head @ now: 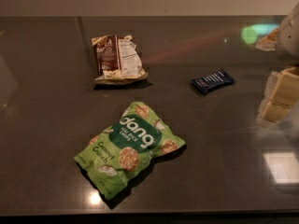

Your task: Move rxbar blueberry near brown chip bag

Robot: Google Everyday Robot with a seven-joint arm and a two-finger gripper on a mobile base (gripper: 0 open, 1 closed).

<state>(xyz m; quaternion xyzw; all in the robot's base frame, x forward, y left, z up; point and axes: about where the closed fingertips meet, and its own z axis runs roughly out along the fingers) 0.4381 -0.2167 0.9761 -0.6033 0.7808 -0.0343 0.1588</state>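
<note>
The rxbar blueberry [213,81] is a small flat navy-blue wrapper lying on the dark tabletop, right of centre. The brown chip bag [117,59] lies crinkled at the back centre-left, its white nutrition panel facing up. The two are well apart, the bar to the right of the bag. My gripper [279,97] shows at the right edge as pale yellow blocky parts, to the right of the bar and slightly nearer the camera, not touching it.
A large bright green "dang" bag [130,147] lies in the front centre of the dark table [46,125]. The table's back edge meets a pale wall. Bright light reflections show on the surface at the right and front.
</note>
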